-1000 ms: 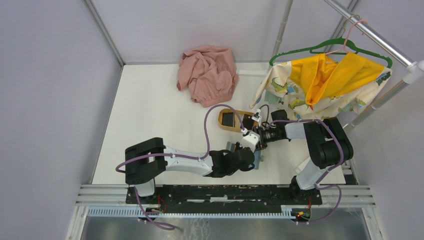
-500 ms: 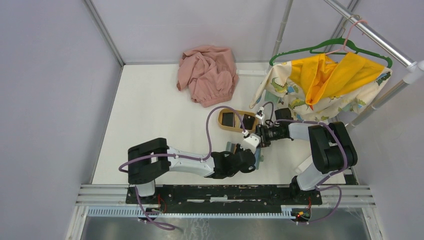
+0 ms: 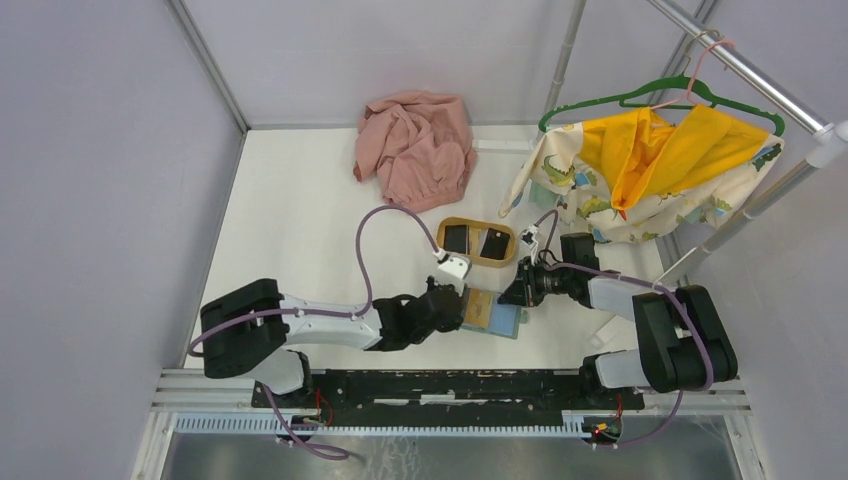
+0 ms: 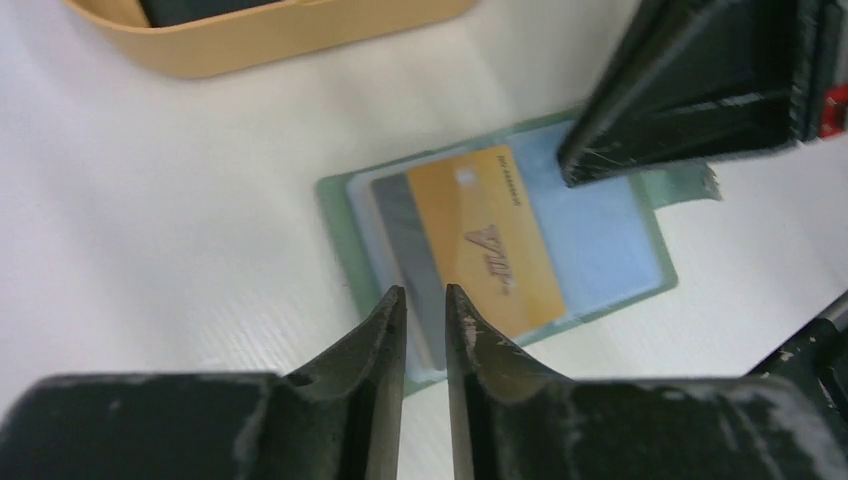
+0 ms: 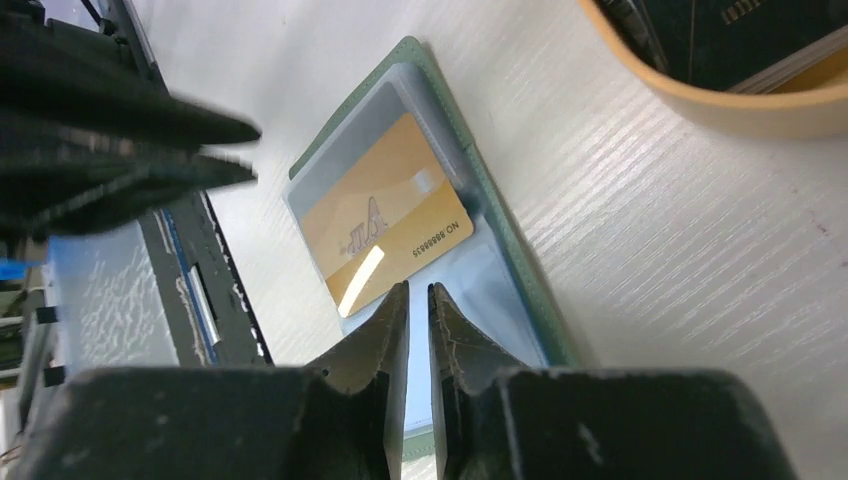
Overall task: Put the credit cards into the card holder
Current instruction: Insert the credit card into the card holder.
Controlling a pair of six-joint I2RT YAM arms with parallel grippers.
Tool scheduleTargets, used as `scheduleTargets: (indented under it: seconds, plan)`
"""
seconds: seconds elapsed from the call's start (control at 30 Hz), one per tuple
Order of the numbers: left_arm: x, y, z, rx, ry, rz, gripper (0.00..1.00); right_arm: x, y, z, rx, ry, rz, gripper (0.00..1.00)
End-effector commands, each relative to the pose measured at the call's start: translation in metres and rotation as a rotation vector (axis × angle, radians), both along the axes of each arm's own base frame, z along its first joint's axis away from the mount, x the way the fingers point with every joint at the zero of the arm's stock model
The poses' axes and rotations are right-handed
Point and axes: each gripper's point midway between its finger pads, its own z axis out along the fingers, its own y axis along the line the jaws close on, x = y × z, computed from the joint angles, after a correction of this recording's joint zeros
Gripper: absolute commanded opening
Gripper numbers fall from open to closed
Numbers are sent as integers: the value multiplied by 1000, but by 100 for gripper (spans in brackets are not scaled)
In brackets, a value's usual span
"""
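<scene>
The card holder lies open on the table, grey-green rim and blue-grey inside. A gold-tan card lies on its left half. Its dark-stripe end sits at a clear pocket, and I cannot tell how deep. My left gripper is slightly open and empty, its tips just off the card's near-left edge. My right gripper is shut and empty, low over the holder's right half, beside the gold card. Two black cards lie in the oval tan tray.
The tray's rim stands just behind the holder. A pink cloth lies at the back. A patterned garment with yellow lining hangs on a green hanger from a rail at the right, reaching down near the tray.
My left gripper has drawn back to the left, uncovering the holder and the gold card on it. My right gripper has turned at the holder's right side.
</scene>
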Motion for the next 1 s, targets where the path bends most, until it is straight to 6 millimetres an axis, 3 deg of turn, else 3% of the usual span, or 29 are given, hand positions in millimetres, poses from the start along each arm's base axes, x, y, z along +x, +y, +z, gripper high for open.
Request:
scheduleTargets:
  seconds: [0.0,0.17,0.3,0.57,0.97]
  plan:
    - [20,9,21,-155,6,14,29,15,4,12,41,-196,-18,17]
    - [23,20,15,-265,66,-25,39,8,7,4,52,-136,-29,19]
    - [21,18,7,-277,95,-57,45,5,10,-1,59,-84,-41,20]
    - [16,13,-3,-274,130,-77,48,-1,14,-11,53,-12,-50,22]
    - [13,6,-27,-231,196,-86,44,-4,29,-5,115,20,-47,21]
